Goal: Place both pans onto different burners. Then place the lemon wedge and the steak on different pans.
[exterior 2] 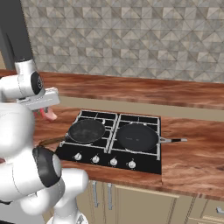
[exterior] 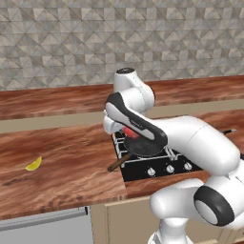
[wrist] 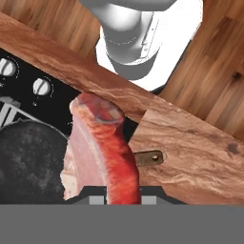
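Two pans: both round black frying pans sit on the black cooktop point(exterior 2: 144, 164), each on its own burner; the left pan with the thin brown handle point(exterior 2: 86, 130) is on the front-left burner, the right pan with the dark straight handle point(exterior 2: 136, 136) on the front-right one.
Arm pose: the white arm rises from the base, bends at the elbow and reaches forward and down, the hand held above the left edge of the cooktop, over the rim of the brown-handled pan.
Gripper: the two-finger gripper point(wrist: 122, 193) is clamped on the pinkish-red raw steak with paler edges point(wrist: 105, 147); in the hand view the slab stands up from between the fingertips.
Steak position: held in the air, partly over the left pan's rim and partly over the wooden counter beside it; in the right base view it shows as a pink piece point(exterior 2: 49, 114) under the hand.
Lemon wedge: the small bright yellow crescent point(exterior: 34, 164) lies on the counter, well to the left of the cooktop and apart from everything else.
Surface: reddish-brown wood-grain countertop point(exterior: 66, 157) with a raised beige ledge behind; silver knobs point(exterior 2: 96, 159) line the cooktop's front.
Room: grey triangle-patterned tile wall point(exterior 2: 131, 39); beige cabinet fronts point(exterior 2: 131, 203) below the counter.
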Motion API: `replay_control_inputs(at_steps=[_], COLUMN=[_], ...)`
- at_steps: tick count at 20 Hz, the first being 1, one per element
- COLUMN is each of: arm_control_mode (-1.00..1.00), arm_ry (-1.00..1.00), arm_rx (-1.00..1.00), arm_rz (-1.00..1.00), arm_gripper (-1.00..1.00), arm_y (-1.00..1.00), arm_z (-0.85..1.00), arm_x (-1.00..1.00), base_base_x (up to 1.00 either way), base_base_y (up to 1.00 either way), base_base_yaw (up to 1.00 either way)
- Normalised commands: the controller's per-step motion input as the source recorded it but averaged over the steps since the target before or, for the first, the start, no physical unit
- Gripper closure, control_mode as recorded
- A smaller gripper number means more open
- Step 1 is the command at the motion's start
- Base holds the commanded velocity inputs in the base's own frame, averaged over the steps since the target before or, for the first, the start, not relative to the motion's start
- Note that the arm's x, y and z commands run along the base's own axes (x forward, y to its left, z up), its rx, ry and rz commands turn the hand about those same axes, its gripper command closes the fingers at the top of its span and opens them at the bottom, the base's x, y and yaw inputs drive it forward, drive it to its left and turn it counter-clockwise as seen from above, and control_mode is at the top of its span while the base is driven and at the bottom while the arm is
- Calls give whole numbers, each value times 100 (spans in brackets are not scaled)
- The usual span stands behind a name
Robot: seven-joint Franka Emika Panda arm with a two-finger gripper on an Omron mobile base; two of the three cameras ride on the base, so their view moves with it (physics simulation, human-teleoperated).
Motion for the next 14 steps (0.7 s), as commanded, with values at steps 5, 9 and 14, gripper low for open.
replay_control_inputs(at_steps=[5,9,14], arm_control_mode=[-100,-100,-100], arm_ry=[0,0,1], arm_rx=[2,1,1], arm_rz=[-2,-3,-4], arm_gripper=[100,100,100], arm_y=[-78,-79,-76], arm_z=[12,7,2], arm_x=[0,5,15], base_base_x=[0,0,0], base_base_y=[0,0,0], base_base_yaw=[0,0,0])
